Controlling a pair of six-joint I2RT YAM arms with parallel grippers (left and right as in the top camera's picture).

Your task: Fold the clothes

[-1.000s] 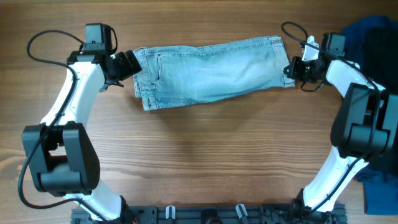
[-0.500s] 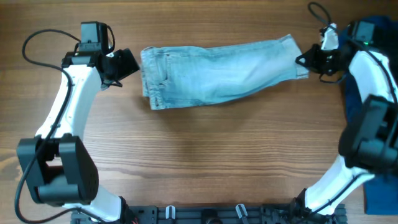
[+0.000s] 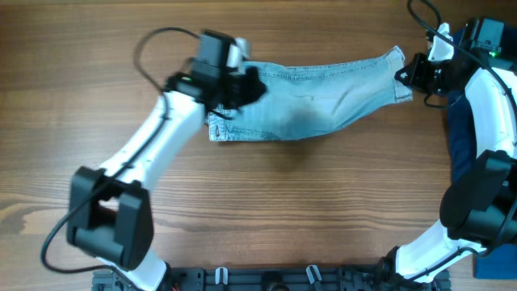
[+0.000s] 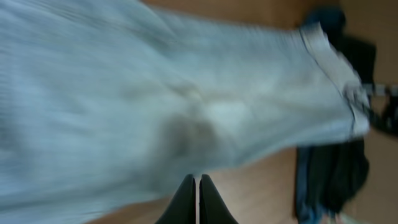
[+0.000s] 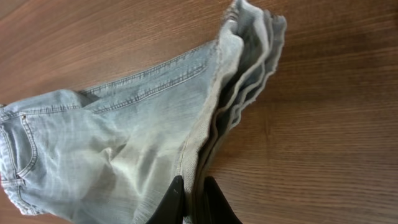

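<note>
The clothes are light blue denim shorts (image 3: 323, 101) stretched across the back of the wooden table, waistband to the left and lifted leg hems to the right. My left gripper (image 3: 257, 85) hovers over the waistband end. In the blurred left wrist view its fingers (image 4: 197, 183) are pressed together with nothing between them, over the lower edge of the shorts (image 4: 155, 93). My right gripper (image 3: 401, 77) is shut on the stacked leg hems. The right wrist view shows the hem layers of the shorts (image 5: 124, 137) pinched between the right gripper's (image 5: 194, 186) fingers.
Dark navy-and-black garments (image 3: 460, 129) lie at the right edge of the table behind my right arm, also seen as dark garments (image 4: 336, 168) in the left wrist view. Bare wooden table (image 3: 283, 210) spreads in front of the shorts.
My left arm has swung right, from beside the waistband to above it, and its jaws have closed. My right gripper has lifted the hem rightward, shifting the whole shorts right.
</note>
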